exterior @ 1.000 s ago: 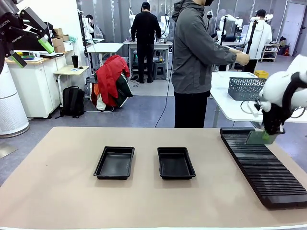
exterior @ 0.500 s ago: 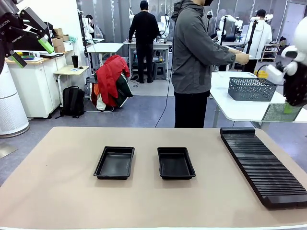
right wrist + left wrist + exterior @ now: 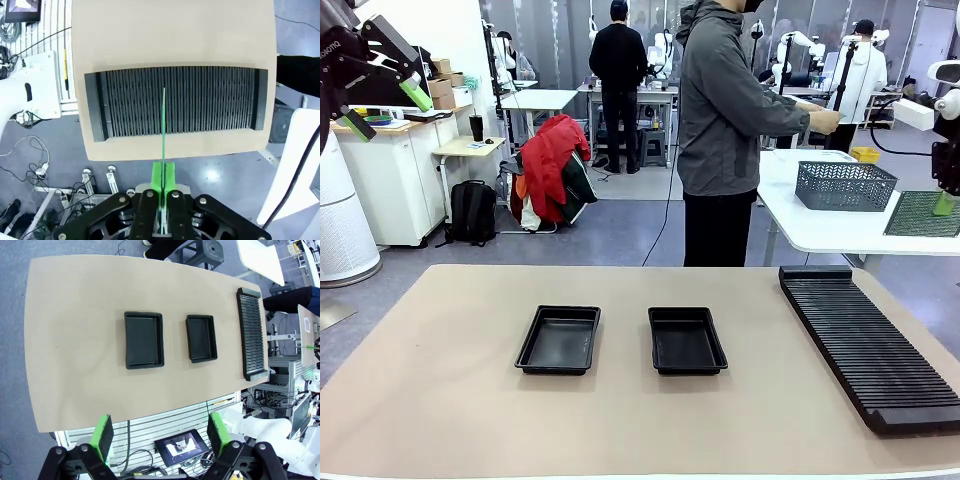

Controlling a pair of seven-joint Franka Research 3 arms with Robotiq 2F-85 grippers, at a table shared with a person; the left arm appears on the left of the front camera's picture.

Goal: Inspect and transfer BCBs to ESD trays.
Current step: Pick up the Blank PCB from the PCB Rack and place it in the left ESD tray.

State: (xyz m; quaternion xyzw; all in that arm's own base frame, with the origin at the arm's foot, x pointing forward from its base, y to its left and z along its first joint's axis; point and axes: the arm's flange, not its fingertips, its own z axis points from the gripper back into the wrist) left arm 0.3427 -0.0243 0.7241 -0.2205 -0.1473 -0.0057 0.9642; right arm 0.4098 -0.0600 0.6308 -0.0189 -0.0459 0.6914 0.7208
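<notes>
Front looks across the table (image 3: pixel 440 380); wrist views overlook it, apparently high.

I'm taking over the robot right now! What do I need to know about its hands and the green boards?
Left gripper: open, raised high on the robot's left side, holding nothing.
Right gripper: shut on one BCB, held up in the air above the slotted rack.
ESD trays: side by side in the middle, both empty.
Done: no board is in a tray yet.
Left: inspect this BCB, then set it in a tray.
</notes>
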